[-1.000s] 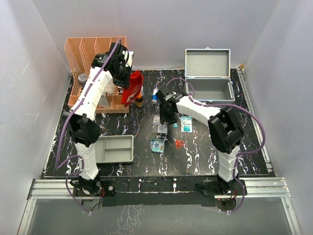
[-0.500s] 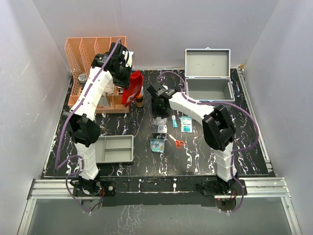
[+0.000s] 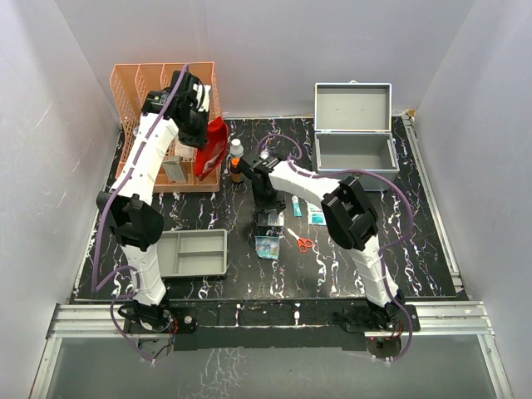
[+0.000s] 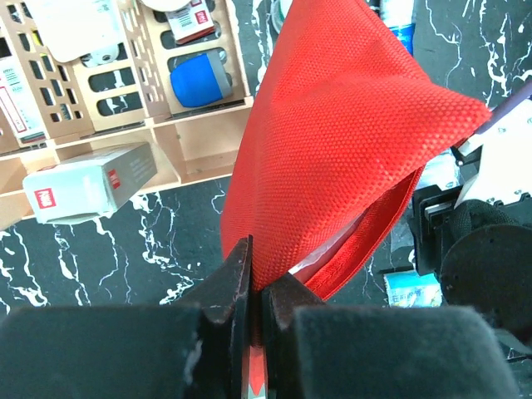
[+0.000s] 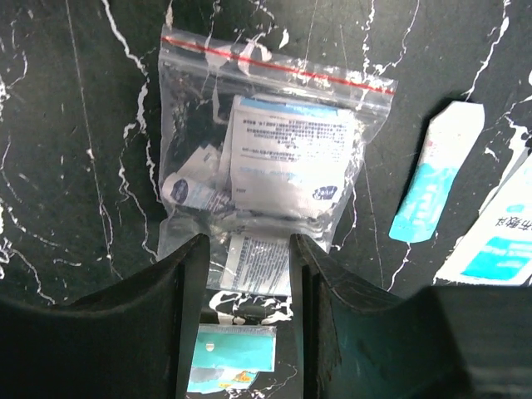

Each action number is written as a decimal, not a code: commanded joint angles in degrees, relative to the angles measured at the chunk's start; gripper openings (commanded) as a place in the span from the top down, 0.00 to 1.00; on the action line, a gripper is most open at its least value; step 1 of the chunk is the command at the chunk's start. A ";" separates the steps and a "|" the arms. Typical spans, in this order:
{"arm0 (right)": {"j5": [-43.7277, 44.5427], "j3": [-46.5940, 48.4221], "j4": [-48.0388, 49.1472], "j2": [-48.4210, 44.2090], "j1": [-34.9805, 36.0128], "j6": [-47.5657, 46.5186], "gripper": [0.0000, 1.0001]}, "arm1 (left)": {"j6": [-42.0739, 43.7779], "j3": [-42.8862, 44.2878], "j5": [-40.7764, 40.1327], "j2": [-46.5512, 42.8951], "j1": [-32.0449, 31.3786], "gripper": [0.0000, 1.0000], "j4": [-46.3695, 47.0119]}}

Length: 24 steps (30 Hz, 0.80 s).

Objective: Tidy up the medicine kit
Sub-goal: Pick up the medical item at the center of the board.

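Kit [image 3: 356,141] at far right of table [image 3: 416,249], lid up, seemingly bare inside: no packing done yet, by the look of it.

Nearer the middle, well apart from kit, loose supplies flat on the marble: zip bag [image 5: 266,158] of packets, tube [image 5: 436,170], sachets [image 3: 317,214], scissors [image 3: 302,243], small bottles [image 3: 236,160].

Right gripper [image 5: 245,249] low over bag, jaws partly apart, straddling its lower edge, gripping nothing. Probably lining up for a pick, though contact hard to tell.

At far left, left gripper [image 4: 252,291] pinched tight on hem of red pouch [image 4: 332,141], pouch hanging from it just beside orange rack [image 3: 162,125] with boxes in its slots. Grey tray [image 3: 195,252] near left base.

Judged barely begun: 2 arms busy, 0 items in kit, everything left to gather in.
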 commanded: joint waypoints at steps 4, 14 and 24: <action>2.66 10.21 -4.19 3.72 0.35 0.72 0.58 | -1.11 -1.40 1.39 -5.07 1.74 1.00 -0.22; 2.82 13.79 -6.83 6.18 0.61 1.41 0.58 | -0.79 -1.28 1.33 -5.17 2.46 1.00 1.11; -0.23 13.11 -8.15 9.52 0.52 4.37 0.58 | -0.80 -1.11 1.26 -5.54 2.45 1.00 1.97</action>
